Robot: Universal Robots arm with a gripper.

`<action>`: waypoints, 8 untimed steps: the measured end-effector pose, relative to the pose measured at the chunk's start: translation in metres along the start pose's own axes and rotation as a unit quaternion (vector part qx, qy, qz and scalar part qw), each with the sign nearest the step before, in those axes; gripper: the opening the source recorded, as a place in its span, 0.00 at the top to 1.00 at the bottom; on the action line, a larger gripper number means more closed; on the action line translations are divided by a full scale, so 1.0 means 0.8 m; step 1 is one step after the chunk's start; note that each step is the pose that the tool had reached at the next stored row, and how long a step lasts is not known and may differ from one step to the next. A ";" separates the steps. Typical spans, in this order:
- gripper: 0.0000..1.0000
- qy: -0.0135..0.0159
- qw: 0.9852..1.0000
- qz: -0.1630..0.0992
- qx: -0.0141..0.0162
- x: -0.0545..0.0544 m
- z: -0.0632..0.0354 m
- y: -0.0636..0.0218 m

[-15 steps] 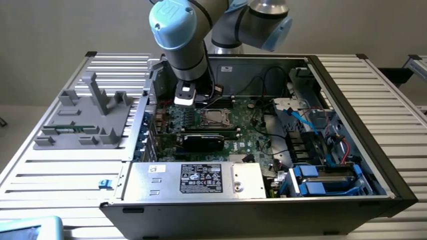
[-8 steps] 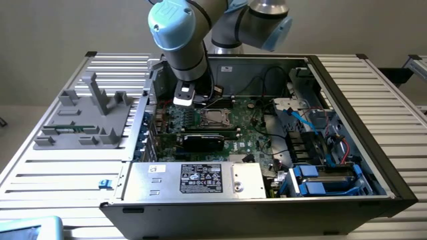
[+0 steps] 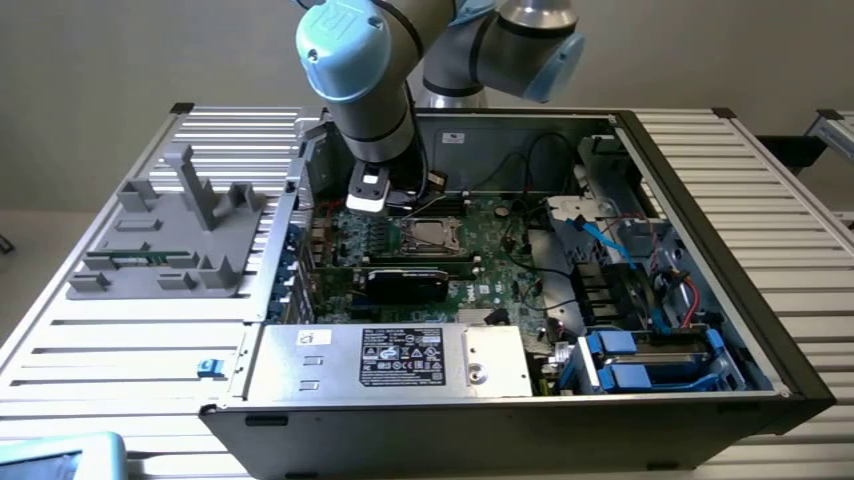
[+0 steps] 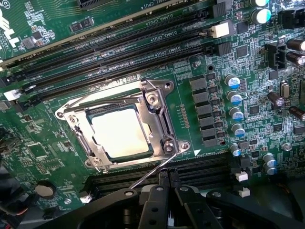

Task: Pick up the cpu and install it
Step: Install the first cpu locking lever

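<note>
The gripper (image 4: 167, 179) was cut off by the picture's edge in the wrist view, with little beyond its fingers (image 4: 155, 205) and dark base to be seen. The thin socket lever (image 4: 151, 172) ran in under that base beside the fingers, its end hidden. Just ahead of the fingertips, the cpu (image 4: 119, 131) had its rim covered by the socket frame (image 4: 159, 114), and glare washed out its top. In the exterior view the arm (image 3: 367, 90), itself cut off above, covered the motherboard (image 3: 494, 250) around the fingers. The label (image 3: 400, 356) on the silver box (image 3: 494, 360) was too small to read.
</note>
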State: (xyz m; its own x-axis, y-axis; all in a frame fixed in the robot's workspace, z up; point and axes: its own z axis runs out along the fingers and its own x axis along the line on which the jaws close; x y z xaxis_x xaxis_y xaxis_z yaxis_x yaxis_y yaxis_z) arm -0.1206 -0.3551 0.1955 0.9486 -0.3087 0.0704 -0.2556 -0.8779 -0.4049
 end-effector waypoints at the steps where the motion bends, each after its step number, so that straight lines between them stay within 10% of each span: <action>1: 0.89 0.000 1.000 0.000 0.000 0.000 0.000 0.000; 8: 0.89 0.000 1.000 0.002 0.000 0.000 0.000 0.000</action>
State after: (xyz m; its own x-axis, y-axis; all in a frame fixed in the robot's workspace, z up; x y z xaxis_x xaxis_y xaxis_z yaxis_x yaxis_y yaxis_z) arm -0.1206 -0.3551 0.1952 0.9477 -0.3115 0.0695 -0.2587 -0.8771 -0.4047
